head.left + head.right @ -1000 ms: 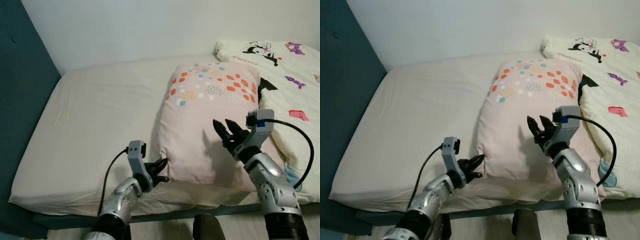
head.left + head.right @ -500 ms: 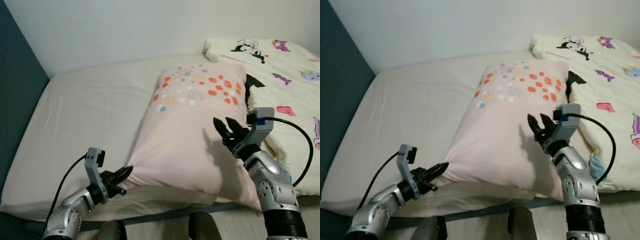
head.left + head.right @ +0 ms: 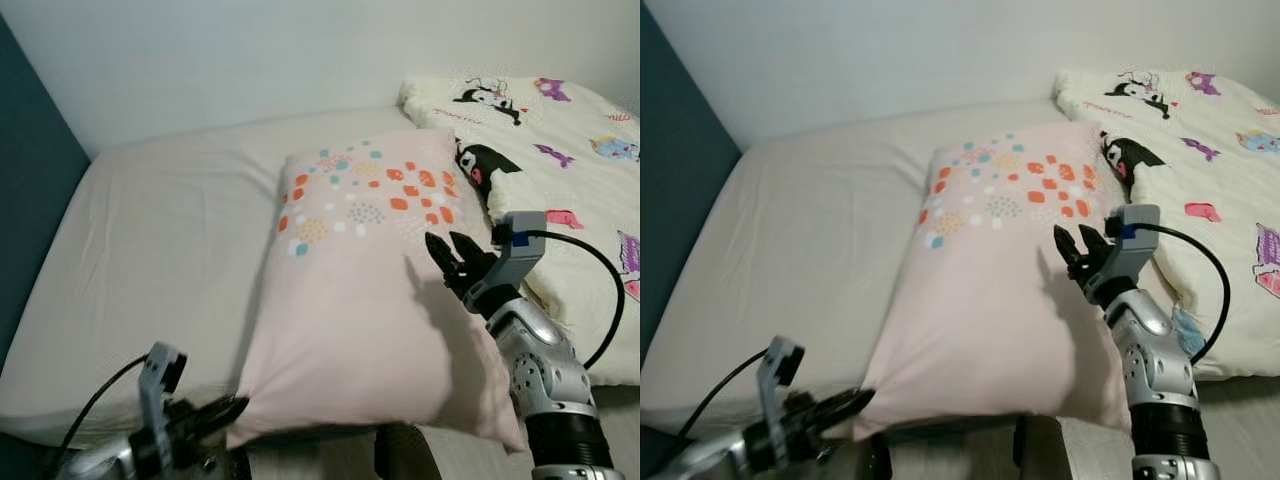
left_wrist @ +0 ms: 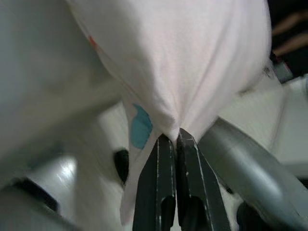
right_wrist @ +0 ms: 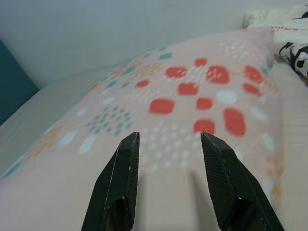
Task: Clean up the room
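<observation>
Our left end effector is clamped on the near corner of the pink pillow, its two black fingers pressed together with a pinch of fabric bunched between the tips. In the head views that end effector sits low at the near edge of the bed, and the pillow corner it grips is drawn out over the mattress edge.

Our right end effector hangs just above the right side of the pillow with its fingers apart and nothing between them; from its wrist we look along them at the pillow's printed end, with red, teal and orange spots.

The pillow lies lengthwise across the middle of the bed, its dotted end toward the white wall and its plain end toward us, overhanging the near edge. Just beside it on the right lies a cream quilt printed with cartoon figures, its edge touching the pillow's far right corner. The mattress is covered in a pale sheet, and a dark teal panel borders the bed on the left.
</observation>
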